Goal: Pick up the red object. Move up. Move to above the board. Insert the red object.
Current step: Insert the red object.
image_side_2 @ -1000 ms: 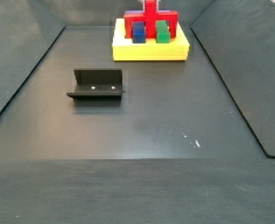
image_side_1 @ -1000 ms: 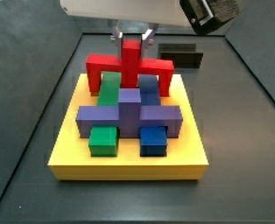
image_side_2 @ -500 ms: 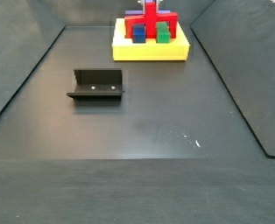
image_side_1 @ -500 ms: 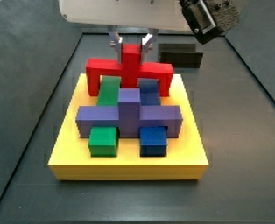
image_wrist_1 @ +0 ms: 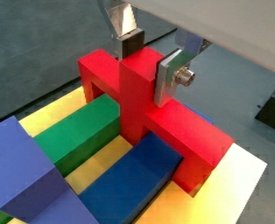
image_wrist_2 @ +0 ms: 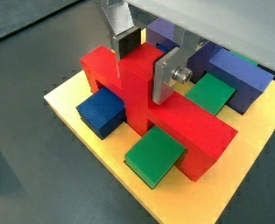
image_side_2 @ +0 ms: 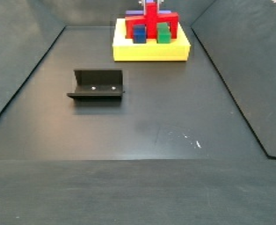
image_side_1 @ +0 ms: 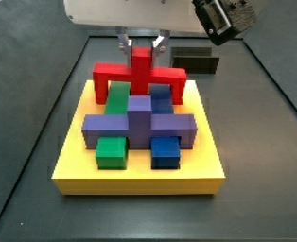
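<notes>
The red object [image_side_1: 140, 71], a bridge shape with an upright stem, is not yet fully seated on the yellow board [image_side_1: 138, 180] over a green bar [image_wrist_1: 75, 140] and a blue bar [image_wrist_1: 134, 175]. It shows in both wrist views [image_wrist_2: 128, 101] and small at the far end in a side view [image_side_2: 151, 18]. My gripper [image_side_1: 142, 42] stands straight above the board with its fingers on either side of the red stem [image_wrist_1: 137, 87]. The jaws are against the stem, so the gripper [image_wrist_1: 150, 66] is closed on it.
A purple cross-shaped block [image_side_1: 138, 123] with a green peg [image_side_1: 111, 151] and a blue peg [image_side_1: 166, 153] fills the board's near half. The fixture [image_side_2: 96, 85] stands on the dark floor away from the board. Raised walls edge the floor.
The fingers have stayed closed on the red stem and come down slightly. The red object is not yet fully seated on the board.
</notes>
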You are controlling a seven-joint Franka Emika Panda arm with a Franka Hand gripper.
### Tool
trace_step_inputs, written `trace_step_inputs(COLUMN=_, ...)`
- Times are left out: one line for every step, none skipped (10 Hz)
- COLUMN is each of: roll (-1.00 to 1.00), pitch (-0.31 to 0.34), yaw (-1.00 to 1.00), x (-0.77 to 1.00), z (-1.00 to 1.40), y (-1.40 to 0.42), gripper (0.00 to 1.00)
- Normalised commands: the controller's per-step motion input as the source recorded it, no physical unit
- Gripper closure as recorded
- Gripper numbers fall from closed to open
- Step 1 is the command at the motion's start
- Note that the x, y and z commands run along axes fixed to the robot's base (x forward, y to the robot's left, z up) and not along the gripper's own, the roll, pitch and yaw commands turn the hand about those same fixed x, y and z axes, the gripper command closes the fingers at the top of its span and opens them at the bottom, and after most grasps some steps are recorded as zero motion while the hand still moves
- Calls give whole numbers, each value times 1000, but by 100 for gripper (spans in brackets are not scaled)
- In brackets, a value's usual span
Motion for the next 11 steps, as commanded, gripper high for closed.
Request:
trace_step_inputs(roll=180, pitch=0, yaw=-111, x=151, z=-143, y=-106, gripper=100)
trace_step_inputs(roll=316, pitch=16, yaw=-289, x=214, z=-83, y=-57, gripper=100)
trace_step_inputs(roll=277, pitch=1, yaw=-291, x=103, z=-140, y=-6, gripper=100)
trace_step_inputs(roll=280, pitch=13, yaw=-274, x=74, z=-114, y=0, gripper=100)
trace_step_inputs(roll=157, pitch=0, yaw=-194, x=0, z=-211, y=0, gripper=100)
trace_step_inputs(roll=3, pitch=-81, yaw=-74, x=-20, z=-334, y=0, gripper=100)
trace_step_inputs(roll=0, pitch=-149, yaw=0, x=-114, z=-354, y=29, gripper=100)
trace_step_inputs(roll=0, pitch=-140, yaw=0, x=-100, z=-129, y=0, gripper=100)
trace_step_inputs(roll=0, pitch=-153, yaw=0, x=-160, z=-211, y=0, gripper=100)
trace_step_inputs(roll=0, pitch=-213, yaw=0, x=-240, z=-246, y=0, gripper=100)
trace_step_inputs(roll=0, pitch=-210, yaw=0, x=-237, z=-180, y=0, gripper=100)
